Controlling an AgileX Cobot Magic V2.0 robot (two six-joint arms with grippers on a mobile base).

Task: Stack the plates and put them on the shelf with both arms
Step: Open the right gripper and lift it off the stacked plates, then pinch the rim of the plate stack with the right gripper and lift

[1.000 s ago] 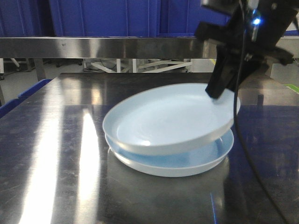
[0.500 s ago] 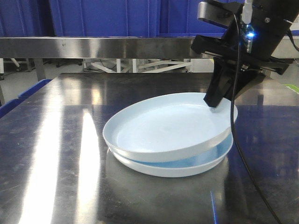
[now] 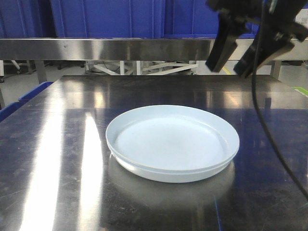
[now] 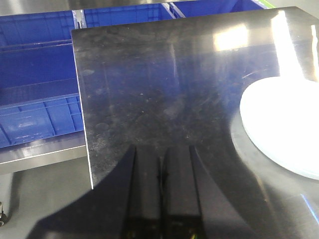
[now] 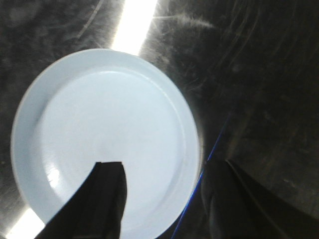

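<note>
Two plates (image 3: 172,137) nested, mid table (image 3: 57,144). R gripper (image 3: 228,67) jaws apart, empty, hangs above plates' far-right rim. L gripper (image 4: 162,199) fingers together at table edge, plates well off to its right. R nearer.

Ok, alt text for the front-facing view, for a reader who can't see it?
Two pale plates sit stacked on a steel table. The right gripper hangs open above their far right edge, touching nothing; a steel shelf and blue crates stand behind.
</note>
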